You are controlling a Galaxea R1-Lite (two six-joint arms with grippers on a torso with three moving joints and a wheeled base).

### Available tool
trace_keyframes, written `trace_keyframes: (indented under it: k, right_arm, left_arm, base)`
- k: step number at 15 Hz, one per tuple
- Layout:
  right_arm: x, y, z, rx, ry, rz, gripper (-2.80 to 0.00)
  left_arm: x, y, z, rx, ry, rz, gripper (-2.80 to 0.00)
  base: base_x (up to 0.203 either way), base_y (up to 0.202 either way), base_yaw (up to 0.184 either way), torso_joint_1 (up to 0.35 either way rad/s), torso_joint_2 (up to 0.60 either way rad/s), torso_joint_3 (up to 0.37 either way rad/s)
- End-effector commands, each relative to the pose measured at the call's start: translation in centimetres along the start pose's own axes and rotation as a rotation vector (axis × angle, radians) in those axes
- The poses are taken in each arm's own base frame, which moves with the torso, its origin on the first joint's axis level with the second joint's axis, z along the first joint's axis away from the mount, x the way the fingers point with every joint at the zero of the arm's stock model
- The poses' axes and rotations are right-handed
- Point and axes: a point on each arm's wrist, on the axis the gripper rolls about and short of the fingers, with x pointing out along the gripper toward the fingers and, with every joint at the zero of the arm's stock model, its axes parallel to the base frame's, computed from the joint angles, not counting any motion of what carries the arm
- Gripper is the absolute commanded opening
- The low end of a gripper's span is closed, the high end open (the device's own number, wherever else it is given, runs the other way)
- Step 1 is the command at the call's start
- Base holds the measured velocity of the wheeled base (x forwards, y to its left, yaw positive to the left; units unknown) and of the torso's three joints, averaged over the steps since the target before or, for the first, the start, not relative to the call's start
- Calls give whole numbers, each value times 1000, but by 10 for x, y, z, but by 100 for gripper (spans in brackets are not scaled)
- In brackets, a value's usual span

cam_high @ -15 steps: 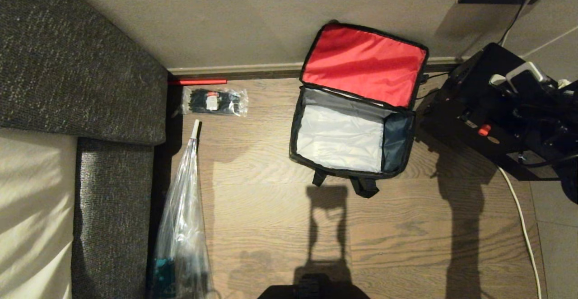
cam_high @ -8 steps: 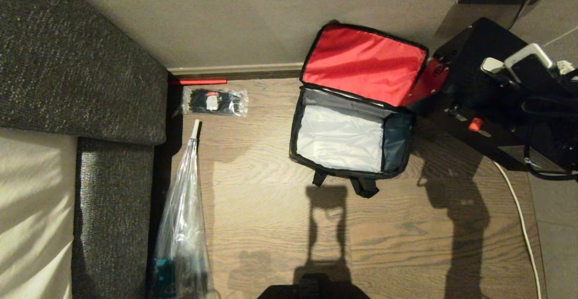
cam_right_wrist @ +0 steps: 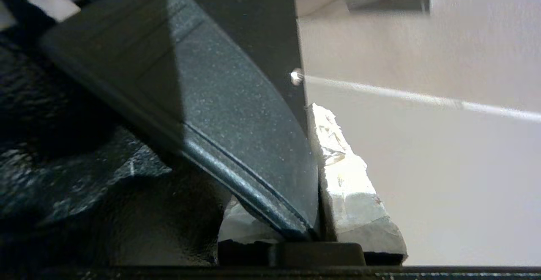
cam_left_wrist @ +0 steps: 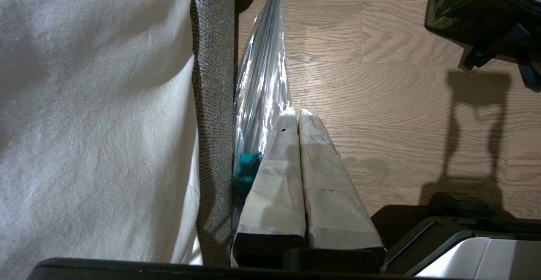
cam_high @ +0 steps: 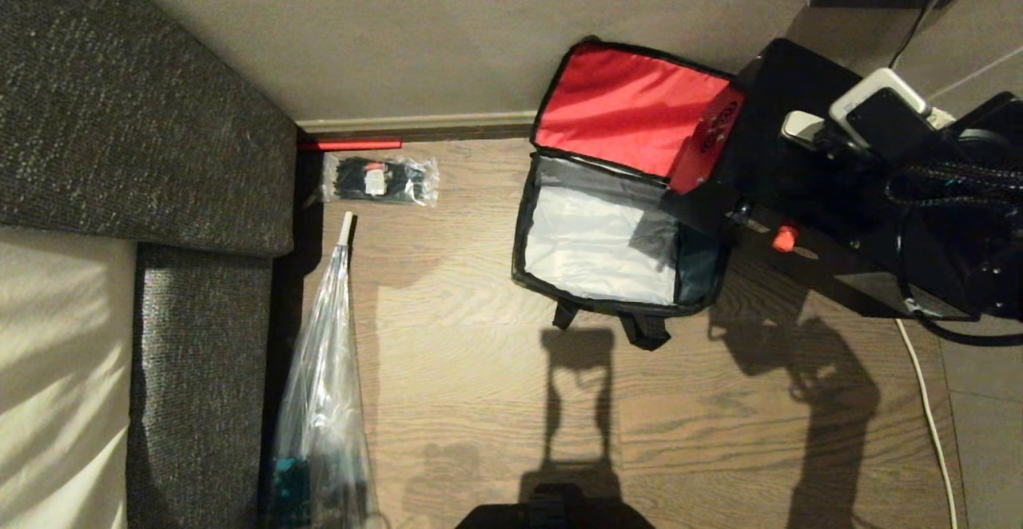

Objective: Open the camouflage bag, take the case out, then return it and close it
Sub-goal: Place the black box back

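While head view is showing one open camouflage bag (cam_high: 607,249), right wrist view is showing right pincer (cam_right_wrist: 315,212) pinching one case (cam_right_wrist: 236,136); left pincer (cam_left_wrist: 298,117) pressed together.

Camouflage bag (cam_high: 615,233) – red lid lining, pale grey interior, black case (cam_high: 823,193) – red knob

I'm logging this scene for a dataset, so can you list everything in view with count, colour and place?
camouflage bag: one, open, red lid lining, pale grey inside, on floor by wall
case: one, black, red knob, held over the bag's right edge
packet of ties: one, clear with black ties, by skirting
wrapped umbrella: one, clear plastic, beside sofa
sofa: one, dark grey, left
white cable: one, floor right
right hand: shut on case
left hand: shut, parked beside sofa
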Motion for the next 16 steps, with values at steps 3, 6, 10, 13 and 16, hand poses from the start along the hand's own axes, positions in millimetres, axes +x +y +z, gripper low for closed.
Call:
trace_keyframes:
  k: [3,6,10,13,16]
  right_arm:
    - [-12,8,24,23,-68,53,-280]
    - [-14,20,37,31,-100,82,-280]
    - [-20,42,52,26,-103,124,-280]
    - [-26,54,65,30,-119,151,-280]
    - [-27,71,77,25,-138,175,-280]
  left_arm:
    - [0,0,0,0,-1,1,-280]
    - [0,0,0,0,0,1,-280]
    - [0,0,0,0,-1,1,-280]
    - [0,0,0,0,0,1,-280]
    - [0,0,0,0,0,1,-280]
  base:
    - [0,0,0,0,0,0]
    - [0,0,0,0,0,0]
    - [0,0,0,0,0,0]
    - [0,0,0,0,0,0]
    - [0,0,0,0,0,0]
